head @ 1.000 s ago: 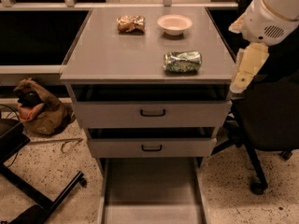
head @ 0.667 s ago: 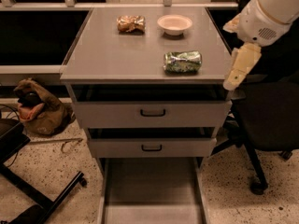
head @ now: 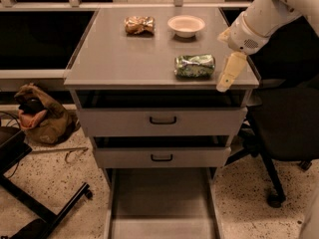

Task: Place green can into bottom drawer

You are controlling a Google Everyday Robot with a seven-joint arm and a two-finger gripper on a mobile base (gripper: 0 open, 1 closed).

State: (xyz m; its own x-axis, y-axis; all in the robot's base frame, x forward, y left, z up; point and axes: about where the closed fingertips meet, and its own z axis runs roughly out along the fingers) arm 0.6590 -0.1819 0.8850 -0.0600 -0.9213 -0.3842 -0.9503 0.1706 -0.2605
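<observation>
Desk (head: 124,59) first, its bottom drawer (head: 162,203) pulled out at floor level. Tool (head: 227,77) hangs off the right front corner; wide or narrow, I cannot tell. Green can (head: 195,66) lies sideways just beside it. It looks light, thin and slippery, so pinch across its dented middle.

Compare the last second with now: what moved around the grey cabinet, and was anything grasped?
The cream end effector swung in from the right toward the dented green and silver can. It now hangs at the right front edge of the grey cabinet top, close beside the can, with no grasp visible. Unchanged: the can on its side, the gold-brown foil packet, the white bowl, and the open long grey bottom drawer.
</observation>
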